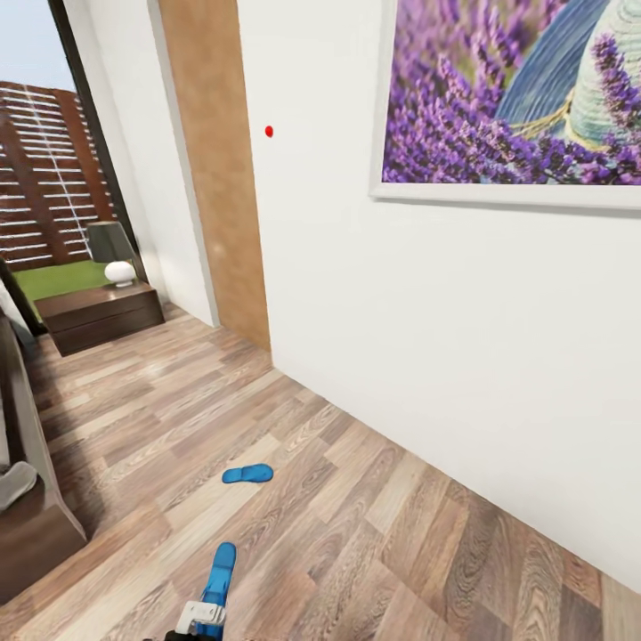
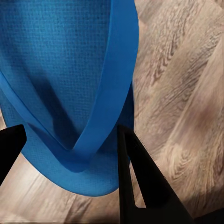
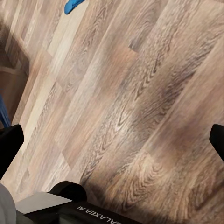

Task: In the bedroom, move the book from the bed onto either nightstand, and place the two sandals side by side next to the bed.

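While our left gripper (image 2: 70, 154) is clamped on one thin, flat blue sandal (image 1: 219, 570) by its strap end, we judge the sandal step in hand: it must go down beside its mate (image 1: 247, 474), which lies on the grained wood-plank floor (image 1: 374, 534) near the dark bed frame (image 1: 36, 525). Our right gripper (image 3: 112, 140) has its jaws wide apart, holding nothing.

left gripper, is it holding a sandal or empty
Holding one: in the left wrist view the fingers flank a blue sandal, and in the head view the left gripper carries it above the floor.
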Controlling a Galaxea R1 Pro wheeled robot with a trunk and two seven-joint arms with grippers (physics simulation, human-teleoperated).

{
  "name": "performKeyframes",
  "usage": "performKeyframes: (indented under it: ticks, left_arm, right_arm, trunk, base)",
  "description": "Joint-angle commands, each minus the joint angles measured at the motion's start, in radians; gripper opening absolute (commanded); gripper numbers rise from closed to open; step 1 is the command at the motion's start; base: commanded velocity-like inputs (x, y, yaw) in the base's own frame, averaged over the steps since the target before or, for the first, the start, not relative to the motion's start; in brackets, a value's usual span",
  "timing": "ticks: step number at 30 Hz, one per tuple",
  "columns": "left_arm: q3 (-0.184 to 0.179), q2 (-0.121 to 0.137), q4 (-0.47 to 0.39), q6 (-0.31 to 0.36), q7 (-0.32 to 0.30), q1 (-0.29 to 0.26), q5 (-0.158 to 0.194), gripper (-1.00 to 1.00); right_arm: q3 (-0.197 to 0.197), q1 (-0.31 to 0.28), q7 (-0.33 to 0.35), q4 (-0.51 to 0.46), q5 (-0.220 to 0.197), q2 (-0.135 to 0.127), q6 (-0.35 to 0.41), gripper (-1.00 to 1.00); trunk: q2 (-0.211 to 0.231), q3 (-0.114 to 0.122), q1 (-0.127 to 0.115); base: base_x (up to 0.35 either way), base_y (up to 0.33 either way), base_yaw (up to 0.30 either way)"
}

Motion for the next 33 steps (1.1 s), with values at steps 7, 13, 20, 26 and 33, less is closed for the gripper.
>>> performKeyframes:
  ticks: [7, 13, 20, 26, 33]
  left_arm:
    - [-0.008, 0.0, 0.001, -0.004, -0.003, -0.001, 0.008, -1.0]
    - [-0.008, 0.0, 0.001, -0.004, -0.003, -0.001, 0.008, -1.0]
    - [-0.008, 0.0, 0.001, -0.004, -0.002, -0.001, 0.008, -1.0]
    - [-0.007, 0.0, 0.001, -0.004, -0.003, -0.001, 0.008, -1.0]
    - [-0.007, 0.0, 0.001, -0.004, -0.003, -0.001, 0.008, -1.0]
  right_arm:
    - [0.001, 0.0, 0.003, 0.0, -0.003, 0.0, -0.001, 1.0]
    - [0.001, 0.0, 0.003, 0.0, -0.003, 0.0, -0.001, 1.0]
    - [0.001, 0.0, 0.002, 0.0, -0.003, 0.0, -0.001, 1.0]
    - [0.001, 0.0, 0.003, 0.0, -0.003, 0.0, -0.001, 1.0]
    - [0.001, 0.0, 0.002, 0.0, -0.003, 0.0, -0.001, 1.0]
  trunk:
    - [0.0, -0.001, 0.0]
    - [0.0, -0.001, 0.0]
    - [0.0, -0.001, 0.0]
    - [0.0, -0.001, 0.0]
    - [0.0, -0.001, 0.0]
  base:
    - [0.0, 0.0, 0.291]
    - [0.0, 0.0, 0.291]
    - [0.0, 0.0, 0.286]
    - [0.15, -0.037, 0.079]
    - [0.302, -0.076, 0.003]
